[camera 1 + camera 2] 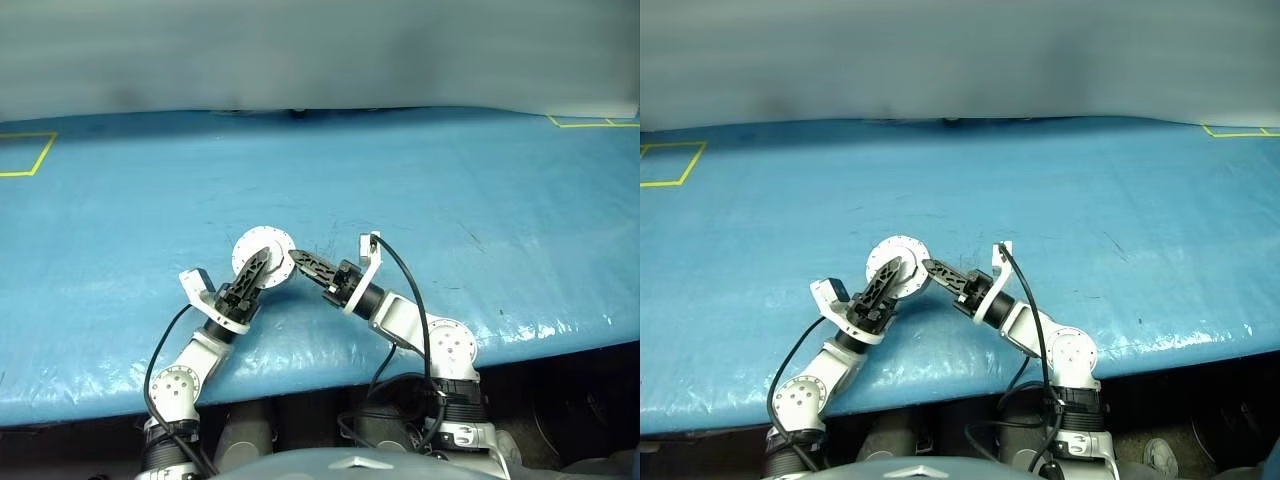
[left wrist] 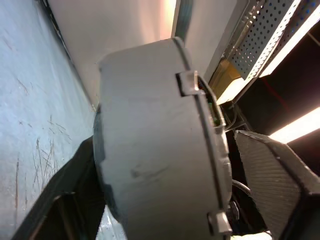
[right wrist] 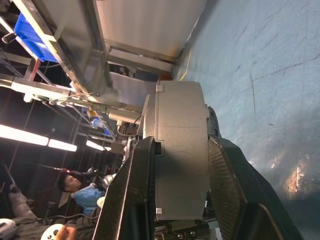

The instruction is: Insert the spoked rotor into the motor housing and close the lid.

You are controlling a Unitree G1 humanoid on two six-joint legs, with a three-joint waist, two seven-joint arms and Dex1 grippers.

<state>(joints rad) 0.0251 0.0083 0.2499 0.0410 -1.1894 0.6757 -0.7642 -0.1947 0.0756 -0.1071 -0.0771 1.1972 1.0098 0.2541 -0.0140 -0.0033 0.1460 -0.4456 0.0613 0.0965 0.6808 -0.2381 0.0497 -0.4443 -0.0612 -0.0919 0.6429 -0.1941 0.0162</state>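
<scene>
The motor housing (image 1: 262, 252) is a round silver-grey puck held flat just above the blue table, near its front middle. My right gripper (image 1: 291, 259) comes in from the right and is shut on it, one black finger (image 3: 131, 200) pressed on each flat face. My left gripper (image 1: 259, 265) reaches in from the left and is open around the same puck. One of its fingers (image 2: 65, 200) lies against the puck, while the other (image 2: 280, 185) stands a small gap off. A thin flanged disc, the lid (image 2: 212, 130), sits against one face of the housing. The spoked rotor is hidden.
A blue cover (image 1: 450, 200) lies over the table, and its front edge (image 1: 330, 352) runs under both arms near their bases. Yellow tape corners mark the far left (image 1: 25, 155) and far right (image 1: 590, 122). A person (image 3: 75, 187) sits in the background of the right wrist view.
</scene>
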